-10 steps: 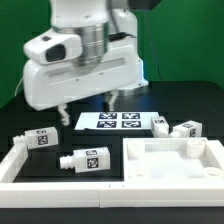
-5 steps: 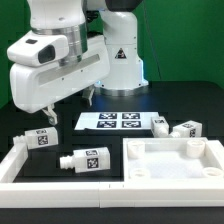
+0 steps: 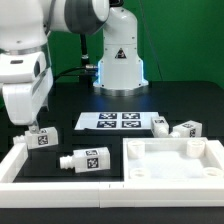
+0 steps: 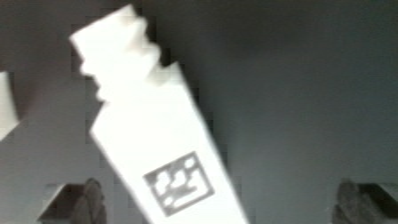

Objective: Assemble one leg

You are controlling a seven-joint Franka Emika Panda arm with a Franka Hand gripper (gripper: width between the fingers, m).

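My gripper (image 3: 27,128) is open and hangs low over the leftmost leg (image 3: 42,138), a small white blocky piece with a black-and-white tag. In the wrist view this leg (image 4: 157,140) lies slanted between my two dark fingertips (image 4: 79,203), nearer one of them; they are apart and not touching it, with my gripper (image 4: 222,205) straddling it. A second leg (image 3: 86,158) lies in front, and two more legs (image 3: 160,124) (image 3: 188,128) lie at the exterior view's right. The large white tabletop (image 3: 176,170) sits at the front right.
The marker board (image 3: 115,121) lies flat behind the legs. A white L-shaped frame (image 3: 14,166) borders the front left. The arm's white base (image 3: 118,60) stands at the back centre.
The arm has swung to the exterior view's left and come down, from above the marker board to over the leftmost leg. The parts have not moved.
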